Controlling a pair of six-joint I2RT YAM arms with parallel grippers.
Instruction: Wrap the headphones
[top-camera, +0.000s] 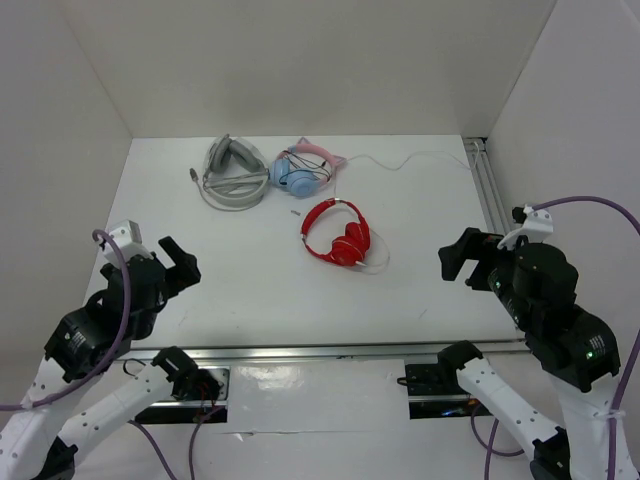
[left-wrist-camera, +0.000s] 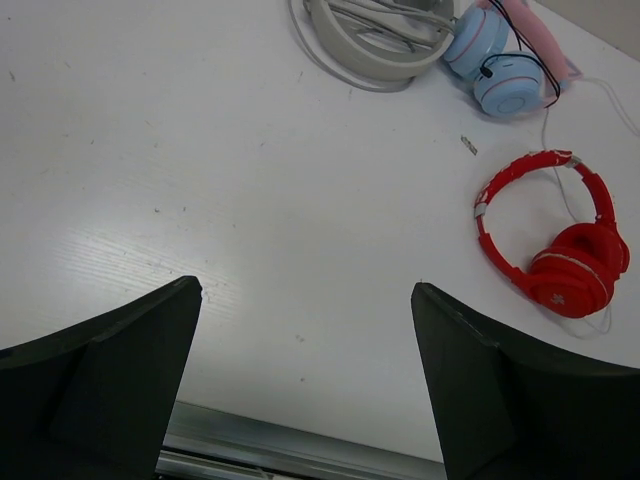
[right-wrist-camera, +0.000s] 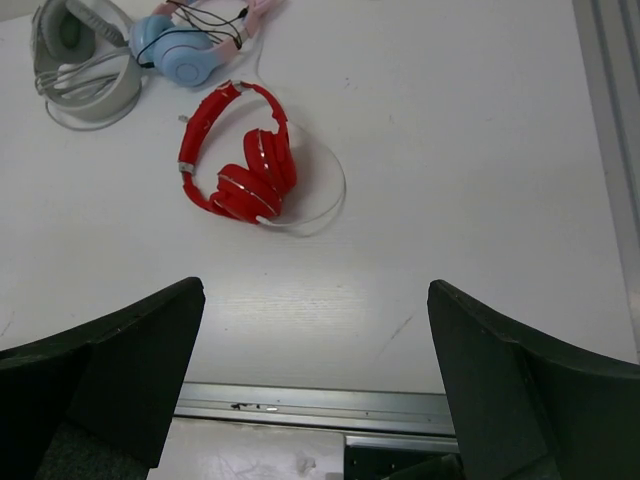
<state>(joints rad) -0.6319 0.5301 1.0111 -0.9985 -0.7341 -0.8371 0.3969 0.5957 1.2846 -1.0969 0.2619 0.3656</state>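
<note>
grey-white headphones (top-camera: 240, 158) just beside blue-pink cat-ear headphones (top-camera: 298, 178).

White tabletop (top-camera: 250, 250) with a few small dark scuffs, plain white back wall (top-camera: 300, 70), white left wall (top-camera: 50, 150), white right wall (top-camera: 570, 120), aluminium rail (top-camera: 487, 190) along the right edge, shiny metal strip (top-camera: 330, 351) along the near edge, soft even light, only faint shadows

left arm (top-camera: 100, 335) / right arm (top-camera: 550, 305): black-white | cables (top-camera: 600, 200): purple | left claw (left-wrist-camera: 305, 288) / right claw (right-wrist-camera: 315, 287): black

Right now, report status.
Left gripper open, right gripper open, both empty. Red headphones mid-table, white cable loose. Grey headset and blue headset beyond, not blocking.
</note>
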